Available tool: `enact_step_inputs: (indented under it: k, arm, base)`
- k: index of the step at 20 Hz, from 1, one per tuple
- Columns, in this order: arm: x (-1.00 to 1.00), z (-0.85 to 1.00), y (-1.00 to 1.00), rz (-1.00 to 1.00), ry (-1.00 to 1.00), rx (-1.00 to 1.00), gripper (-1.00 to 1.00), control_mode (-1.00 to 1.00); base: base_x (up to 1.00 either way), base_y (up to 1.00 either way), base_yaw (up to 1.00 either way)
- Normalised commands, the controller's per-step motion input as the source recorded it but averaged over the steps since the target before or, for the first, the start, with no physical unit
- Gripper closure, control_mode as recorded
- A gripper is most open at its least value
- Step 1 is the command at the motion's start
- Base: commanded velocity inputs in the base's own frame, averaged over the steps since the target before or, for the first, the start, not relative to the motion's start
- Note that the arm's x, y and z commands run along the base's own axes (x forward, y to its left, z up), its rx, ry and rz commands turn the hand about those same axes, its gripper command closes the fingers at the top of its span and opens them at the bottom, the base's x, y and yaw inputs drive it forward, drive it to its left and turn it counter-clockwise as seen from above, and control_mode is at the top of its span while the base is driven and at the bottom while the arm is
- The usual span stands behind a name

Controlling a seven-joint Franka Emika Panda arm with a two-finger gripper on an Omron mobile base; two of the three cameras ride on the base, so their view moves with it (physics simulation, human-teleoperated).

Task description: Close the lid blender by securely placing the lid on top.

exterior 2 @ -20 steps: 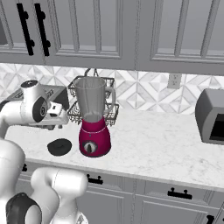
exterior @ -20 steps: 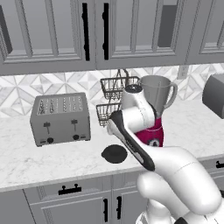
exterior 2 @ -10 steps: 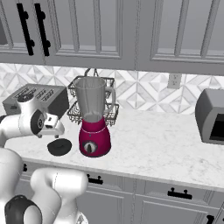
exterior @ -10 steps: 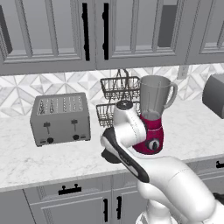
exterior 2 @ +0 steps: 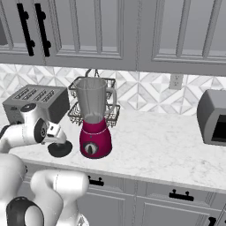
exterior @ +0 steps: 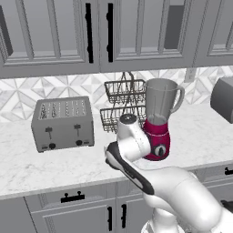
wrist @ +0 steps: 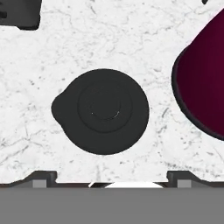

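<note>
Lid lies flat on the worktop just beside the blender base, straight ahead between the jaws, which stand wide apart, clear of it

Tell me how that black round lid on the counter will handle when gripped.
The small round black domed lid looks rigid, so it probably won't flex. It lies flat on the white marble counter, so it is unlikely to roll. Its low rim may slip; the raised centre knob seems the surer hold.
</note>
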Motion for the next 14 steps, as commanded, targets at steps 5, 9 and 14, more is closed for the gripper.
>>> enact_step_inputs:
  k: [5, 9, 14]
  arm:
    - [0.19, -0.29, 0.00, -0.06, 0.00, 0.00, -1.00, -1.00]
    - [0.24, -0.16, 0.00, -0.05, 0.00, 0.00, -1.00, -1.00]
    - [0.18, -0.18, 0.00, -0.04, 0.00, 0.00, -1.00, -1.00]
  base:
    - [0.00, 0.00, 0.00]
    - [0.00, 0.00, 0.00]
    - [0.00, 0.00, 0.00]
